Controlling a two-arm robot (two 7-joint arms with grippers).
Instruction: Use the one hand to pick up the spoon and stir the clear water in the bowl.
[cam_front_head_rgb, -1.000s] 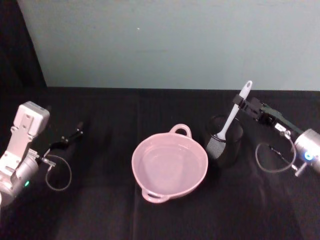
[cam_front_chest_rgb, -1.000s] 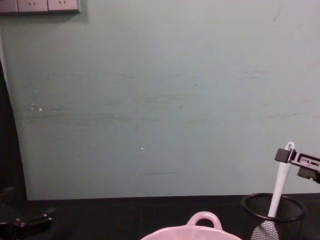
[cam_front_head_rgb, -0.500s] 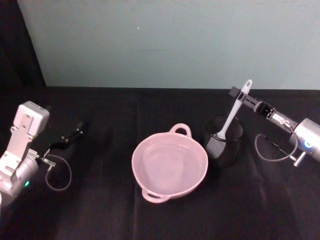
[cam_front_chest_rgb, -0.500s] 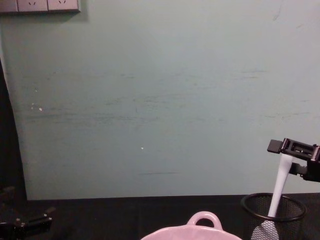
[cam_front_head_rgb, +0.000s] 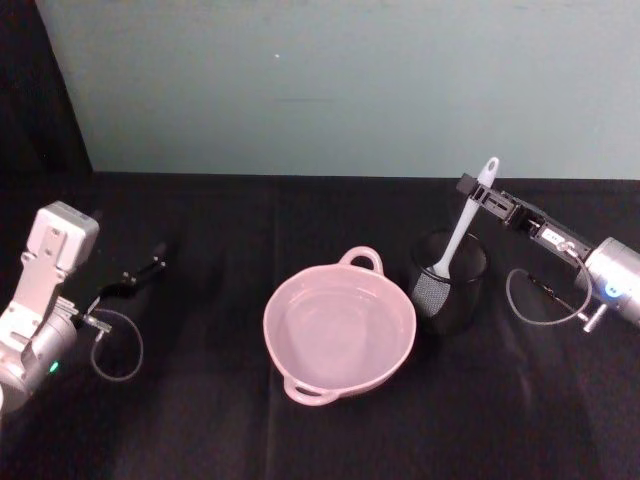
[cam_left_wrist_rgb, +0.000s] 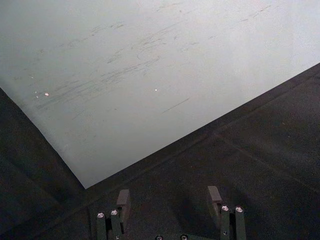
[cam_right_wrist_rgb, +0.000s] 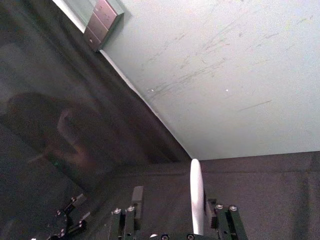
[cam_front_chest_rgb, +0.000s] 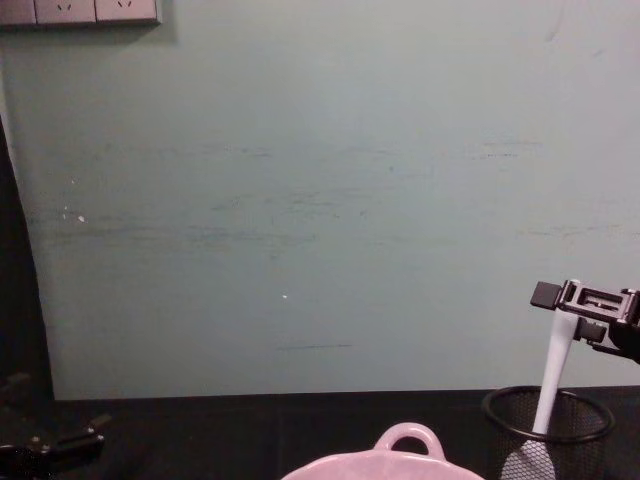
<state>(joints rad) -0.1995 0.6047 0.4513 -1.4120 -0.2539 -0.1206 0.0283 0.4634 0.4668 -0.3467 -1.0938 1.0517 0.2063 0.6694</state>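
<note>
The white spoon (cam_front_head_rgb: 462, 225) stands tilted in a black wire-mesh cup (cam_front_head_rgb: 448, 285), its head down inside and its handle sticking up. My right gripper (cam_front_head_rgb: 476, 192) reaches in from the right at the upper handle. In the right wrist view the spoon handle (cam_right_wrist_rgb: 196, 200) lies between the fingers of the open right gripper (cam_right_wrist_rgb: 173, 202), close to one finger (cam_right_wrist_rgb: 211, 207) and well apart from the other. The chest view shows the right gripper (cam_front_chest_rgb: 570, 298) level with the spoon's (cam_front_chest_rgb: 550, 375) top. The pink bowl (cam_front_head_rgb: 340, 332) holds clear water, left of the cup.
My left gripper (cam_front_head_rgb: 148, 270) is parked low over the black cloth at the far left, open and holding nothing (cam_left_wrist_rgb: 168, 196). A pale green wall (cam_front_head_rgb: 330, 80) stands behind the table. Wall sockets (cam_front_chest_rgb: 80, 10) sit high on the left.
My right gripper has slid left and slightly up until its fingers straddle the spoon's upper handle. The handle's top has tipped a little left. The left arm has stayed put.
</note>
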